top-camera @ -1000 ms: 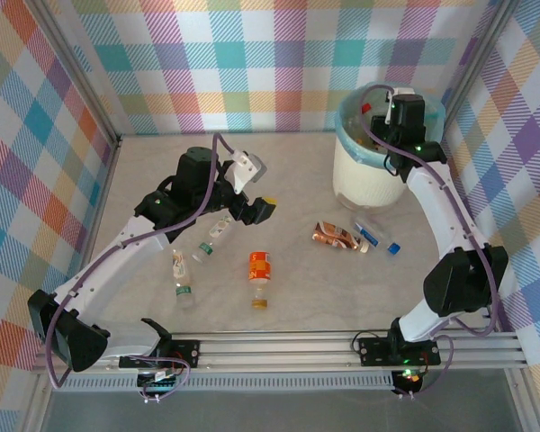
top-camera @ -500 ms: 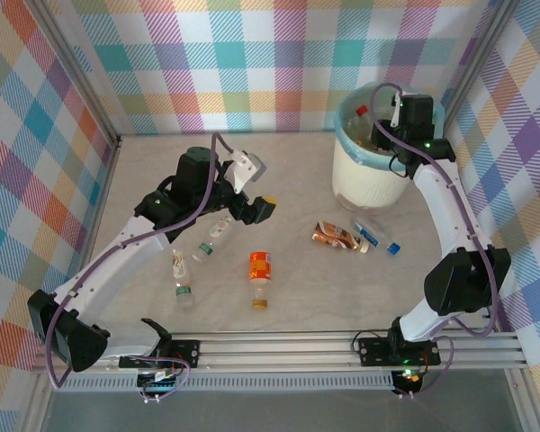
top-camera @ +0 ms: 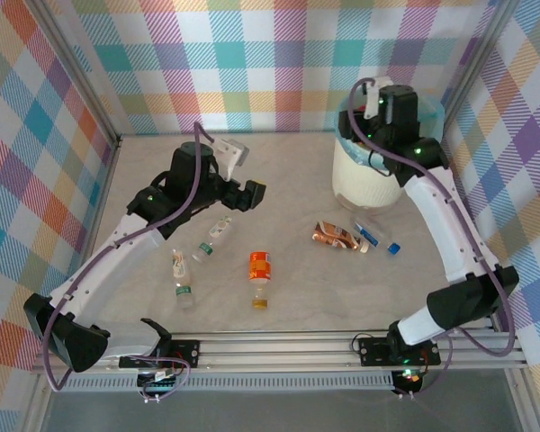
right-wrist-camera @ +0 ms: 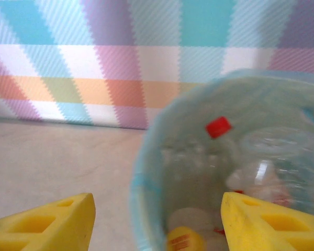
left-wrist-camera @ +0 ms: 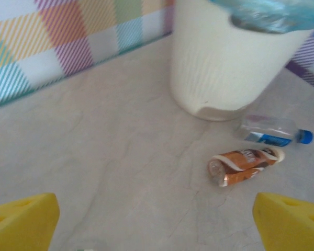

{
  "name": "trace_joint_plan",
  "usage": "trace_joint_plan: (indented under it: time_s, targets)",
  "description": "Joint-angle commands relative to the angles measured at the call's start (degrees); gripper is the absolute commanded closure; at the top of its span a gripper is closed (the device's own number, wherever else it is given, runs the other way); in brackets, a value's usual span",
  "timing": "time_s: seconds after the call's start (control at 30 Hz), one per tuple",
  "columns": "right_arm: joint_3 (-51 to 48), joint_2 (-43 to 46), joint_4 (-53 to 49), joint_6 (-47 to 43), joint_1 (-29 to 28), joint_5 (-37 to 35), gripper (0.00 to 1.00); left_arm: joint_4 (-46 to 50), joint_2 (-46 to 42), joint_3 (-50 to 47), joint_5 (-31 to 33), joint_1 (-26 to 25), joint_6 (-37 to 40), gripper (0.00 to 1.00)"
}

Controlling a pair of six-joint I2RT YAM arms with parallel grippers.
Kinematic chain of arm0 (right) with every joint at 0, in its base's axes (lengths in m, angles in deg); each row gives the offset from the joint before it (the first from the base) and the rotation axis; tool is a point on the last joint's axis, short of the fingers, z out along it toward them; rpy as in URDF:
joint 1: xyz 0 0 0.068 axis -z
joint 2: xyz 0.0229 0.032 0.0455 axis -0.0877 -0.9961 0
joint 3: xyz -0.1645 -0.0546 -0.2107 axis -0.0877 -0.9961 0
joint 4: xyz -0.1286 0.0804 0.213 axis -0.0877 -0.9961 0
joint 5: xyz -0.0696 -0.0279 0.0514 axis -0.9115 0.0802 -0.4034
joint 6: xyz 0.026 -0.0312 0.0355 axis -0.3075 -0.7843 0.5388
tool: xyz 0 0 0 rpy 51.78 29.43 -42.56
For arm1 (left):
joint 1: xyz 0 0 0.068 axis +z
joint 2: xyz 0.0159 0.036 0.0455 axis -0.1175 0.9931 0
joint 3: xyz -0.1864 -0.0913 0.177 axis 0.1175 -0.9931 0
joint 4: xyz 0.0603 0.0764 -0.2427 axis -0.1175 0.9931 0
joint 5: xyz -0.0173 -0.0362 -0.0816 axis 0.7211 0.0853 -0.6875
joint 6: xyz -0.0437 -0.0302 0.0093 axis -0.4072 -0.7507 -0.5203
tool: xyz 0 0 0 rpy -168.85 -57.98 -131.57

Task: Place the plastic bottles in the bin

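Marbled bench (top-camera: 297, 306), teal-lined round cream plastic bin (top-camera: 364, 184) toward far right corner; left gripper (left-wrist-camera: 157, 219), right gripper (right-wrist-camera: 157, 219) gaping, empty.

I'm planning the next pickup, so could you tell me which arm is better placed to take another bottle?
Probably the left: the left gripper is open and hangs over the table close to a clear bottle, while the right gripper is up at the bin.
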Motion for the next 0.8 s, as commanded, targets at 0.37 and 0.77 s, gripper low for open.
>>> trace_joint_plan:
  time_s: [0.37,0.77]
  targets:
    - [-21.26,7.92,-6.53,-23.92,-14.25,18.23,0.2,10.01,-2.42,-8.7,0.75,9.01,-15.39,0.03]
    - [-19.46,-10.81,-9.1,27.23,-25.57,18.04,0.25,9.82,-7.91,-18.68,4.41,11.21,-15.39,0.03]
